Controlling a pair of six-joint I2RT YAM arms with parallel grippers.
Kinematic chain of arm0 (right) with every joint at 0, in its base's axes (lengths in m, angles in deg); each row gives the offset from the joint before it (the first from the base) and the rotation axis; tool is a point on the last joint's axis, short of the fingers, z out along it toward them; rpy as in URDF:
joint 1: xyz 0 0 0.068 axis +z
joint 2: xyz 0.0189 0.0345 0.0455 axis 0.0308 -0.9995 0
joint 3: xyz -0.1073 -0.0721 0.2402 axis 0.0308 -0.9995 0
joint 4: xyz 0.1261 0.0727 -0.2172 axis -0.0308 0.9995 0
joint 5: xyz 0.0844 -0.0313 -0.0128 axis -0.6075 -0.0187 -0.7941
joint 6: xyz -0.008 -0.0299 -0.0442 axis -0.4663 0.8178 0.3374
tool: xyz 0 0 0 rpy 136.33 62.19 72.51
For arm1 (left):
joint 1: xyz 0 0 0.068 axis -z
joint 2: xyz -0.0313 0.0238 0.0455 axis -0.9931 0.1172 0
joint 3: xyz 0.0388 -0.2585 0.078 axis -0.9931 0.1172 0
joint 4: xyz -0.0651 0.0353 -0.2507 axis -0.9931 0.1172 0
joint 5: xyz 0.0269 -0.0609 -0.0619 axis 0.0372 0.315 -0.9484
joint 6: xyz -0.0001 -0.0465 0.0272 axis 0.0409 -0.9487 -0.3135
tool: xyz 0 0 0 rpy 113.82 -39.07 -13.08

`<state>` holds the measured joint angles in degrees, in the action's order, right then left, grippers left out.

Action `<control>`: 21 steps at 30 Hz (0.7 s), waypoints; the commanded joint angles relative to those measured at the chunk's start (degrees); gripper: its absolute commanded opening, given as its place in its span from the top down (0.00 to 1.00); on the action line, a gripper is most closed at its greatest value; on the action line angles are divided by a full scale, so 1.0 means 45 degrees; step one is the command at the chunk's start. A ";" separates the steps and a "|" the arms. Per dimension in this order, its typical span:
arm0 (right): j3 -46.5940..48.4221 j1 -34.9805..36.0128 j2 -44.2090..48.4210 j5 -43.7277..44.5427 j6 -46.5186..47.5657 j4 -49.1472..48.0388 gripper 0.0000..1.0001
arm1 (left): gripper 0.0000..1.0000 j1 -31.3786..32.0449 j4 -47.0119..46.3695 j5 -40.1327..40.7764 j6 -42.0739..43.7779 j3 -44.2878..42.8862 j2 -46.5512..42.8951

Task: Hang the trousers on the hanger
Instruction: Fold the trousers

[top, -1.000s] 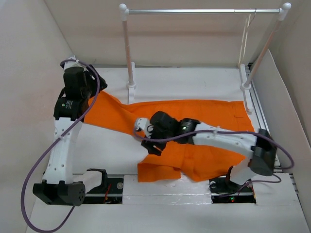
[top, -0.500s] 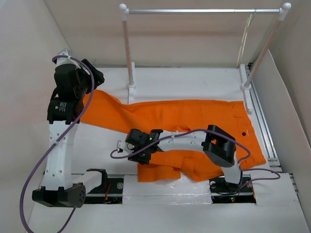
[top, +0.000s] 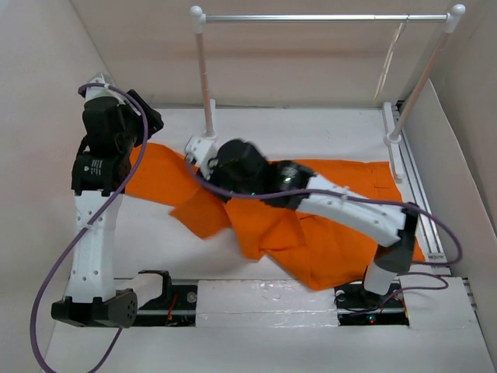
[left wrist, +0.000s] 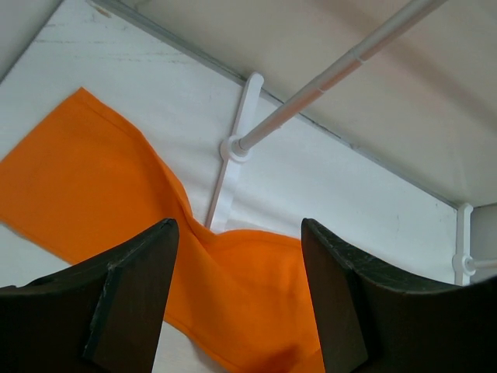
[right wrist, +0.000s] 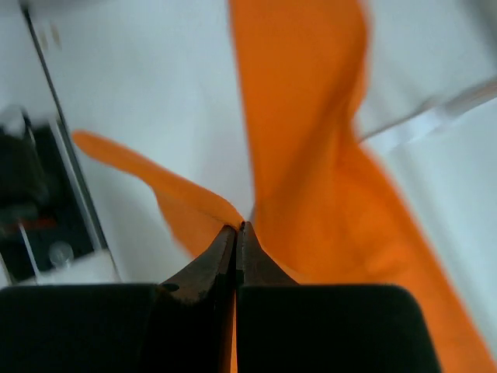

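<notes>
The table (top: 311,128) is carrying the trousers (top: 311,252), which are lying spread from the far left to the right edge. One leg is bunching up in the middle, where the right end effector (right wrist: 239,227) is pinching a fold with its fingers clamped together on the cloth.

The likely trouble is that thin pinch. The long leg is trailing on the table, and its drag could be working the fold loose. The cloth could also be catching on the rack (top: 326,17), whose left post is standing just beside the lifted part. The hanger (top: 390,61) is hanging at the far right end of the bar, well apart from the grip, so a long carry across the table is probably lying ahead, and a nudge could be setting the hanger swinging.

The left end effector (left wrist: 237,233) is hovering over the far left leg with its fingers apart, holding nothing.

Bare table is showing at the near left and in the far strip behind the trousers. Walls are closing in on the left, right and far sides.
</notes>
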<state>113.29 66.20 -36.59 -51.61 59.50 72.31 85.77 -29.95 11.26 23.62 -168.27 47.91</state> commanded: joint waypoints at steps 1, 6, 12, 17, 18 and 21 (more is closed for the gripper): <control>0.1693 -0.0396 0.1455 0.0469 -0.0404 -0.0424 1.00 | 0.40 -0.0087 0.0090 0.1136 0.0374 -0.1392 -0.0053; -0.0157 -0.0203 0.0676 -0.0801 -0.2194 -0.2235 1.00 | 0.40 -0.0087 0.0540 0.2814 0.0570 -0.2682 0.0064; -0.2290 0.1145 -0.1529 -0.4722 -0.3432 -0.5734 0.70 | 0.38 -0.0087 0.0404 0.4669 0.0492 -0.1031 -0.0325; -0.2073 0.1285 -0.1948 -0.5942 -0.2632 -0.4235 0.41 | 0.37 -0.0087 -0.0240 0.5318 0.0434 0.1277 -0.1224; -0.2327 0.1284 -0.1576 -0.5688 -0.2360 -0.4155 0.34 | 0.37 -0.0087 -0.0260 0.5337 0.0414 0.1958 -0.1302; -0.3401 0.0565 0.0317 -0.4497 -0.1929 -0.3512 0.37 | 0.36 -0.0087 -0.0378 0.4308 0.0590 0.3150 -0.1245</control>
<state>97.18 72.73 -50.16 -73.25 48.41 58.32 85.75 -29.84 32.02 25.35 -157.69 42.86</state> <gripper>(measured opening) 0.636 0.640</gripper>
